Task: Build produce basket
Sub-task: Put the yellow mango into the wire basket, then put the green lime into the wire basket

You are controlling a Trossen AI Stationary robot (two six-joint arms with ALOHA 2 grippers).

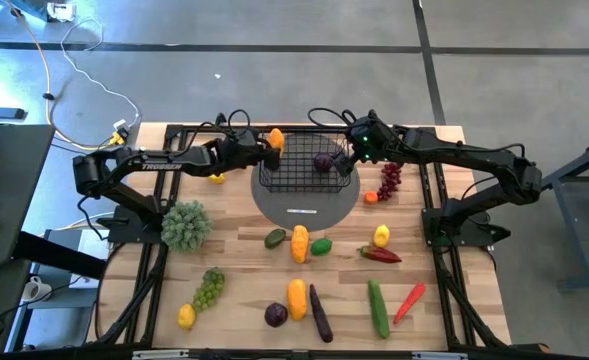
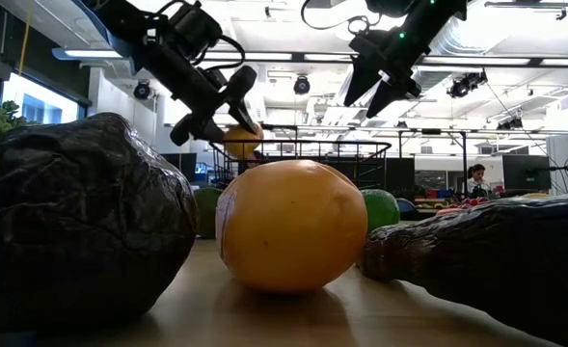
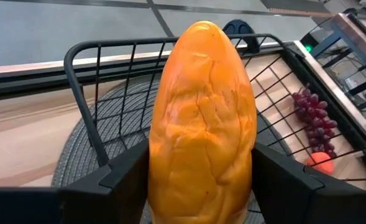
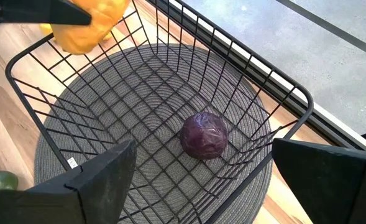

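A black wire-grid basket (image 1: pixel 307 165) sits on a round grey woven mat (image 1: pixel 305 203) at the tabletop's far edge, holding one dark purple ball (image 4: pixel 204 135). The left end effector (image 1: pixel 271 150) grips an elongated orange fruit (image 3: pixel 201 124) over the basket's rim; the right end effector (image 1: pixel 352 158) hovers open above the basket.

One wire basket (image 1: pixel 306 160), three orange pieces (image 1: pixel 299 243), three lemons (image 1: pixel 381 236), two grape bunches (one green (image 1: pixel 210 287), one purple (image 1: pixel 390 179)).
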